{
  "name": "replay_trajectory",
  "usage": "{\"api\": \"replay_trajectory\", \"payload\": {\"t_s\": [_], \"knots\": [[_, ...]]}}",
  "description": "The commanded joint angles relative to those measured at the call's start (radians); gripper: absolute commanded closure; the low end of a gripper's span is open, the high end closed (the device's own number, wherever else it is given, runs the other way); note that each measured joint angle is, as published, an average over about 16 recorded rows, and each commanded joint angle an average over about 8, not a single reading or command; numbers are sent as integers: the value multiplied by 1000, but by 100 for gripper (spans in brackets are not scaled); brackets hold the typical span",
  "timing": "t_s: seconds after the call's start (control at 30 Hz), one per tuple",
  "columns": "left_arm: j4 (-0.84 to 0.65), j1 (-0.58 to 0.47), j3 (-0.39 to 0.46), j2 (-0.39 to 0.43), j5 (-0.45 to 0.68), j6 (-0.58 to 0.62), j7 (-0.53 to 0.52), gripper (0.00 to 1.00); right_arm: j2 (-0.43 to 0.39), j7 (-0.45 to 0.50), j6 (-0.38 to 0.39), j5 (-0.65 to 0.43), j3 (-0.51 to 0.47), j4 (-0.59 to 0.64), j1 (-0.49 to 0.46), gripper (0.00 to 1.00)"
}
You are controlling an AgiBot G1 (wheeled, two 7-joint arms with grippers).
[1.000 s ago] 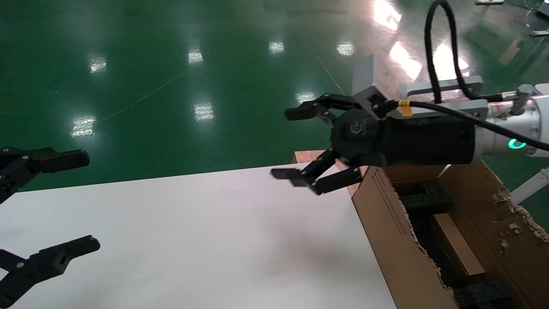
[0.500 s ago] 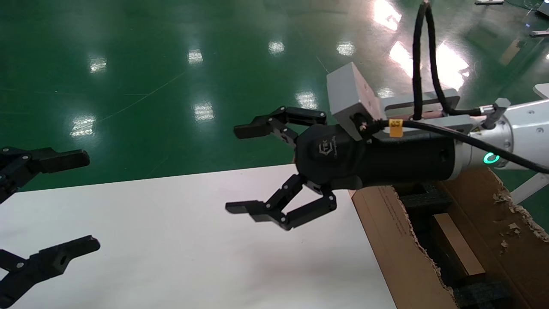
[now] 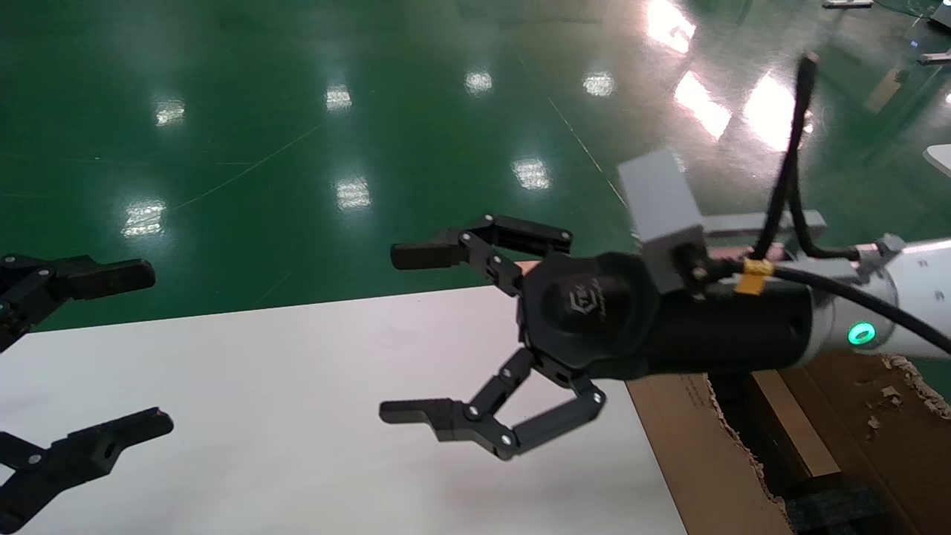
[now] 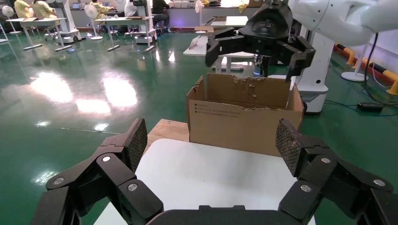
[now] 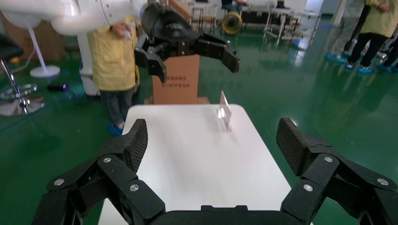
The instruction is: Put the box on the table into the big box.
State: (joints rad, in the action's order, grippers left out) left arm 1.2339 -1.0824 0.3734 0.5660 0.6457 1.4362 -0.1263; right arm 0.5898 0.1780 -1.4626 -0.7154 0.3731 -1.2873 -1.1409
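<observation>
Right claw spread wide above table, small box inside big box

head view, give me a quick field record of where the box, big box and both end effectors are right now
box: lying inside the big box, on black foam
big box: open carton at the table's right edge, ragged rim
table: white top, nothing resting on the part in view
right end effector: open, empty, above the table beside the big box
left end effector: open, empty, at the table's left side
task state: box looks already placed
</observation>
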Motion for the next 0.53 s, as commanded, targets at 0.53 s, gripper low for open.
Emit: {"api": "replay_trajectory", "payload": {"t_s": [0.53], "knots": [[0,0,0,0,0,0,0,0,31,11,-48,-23,-136,5,98,0]]}}
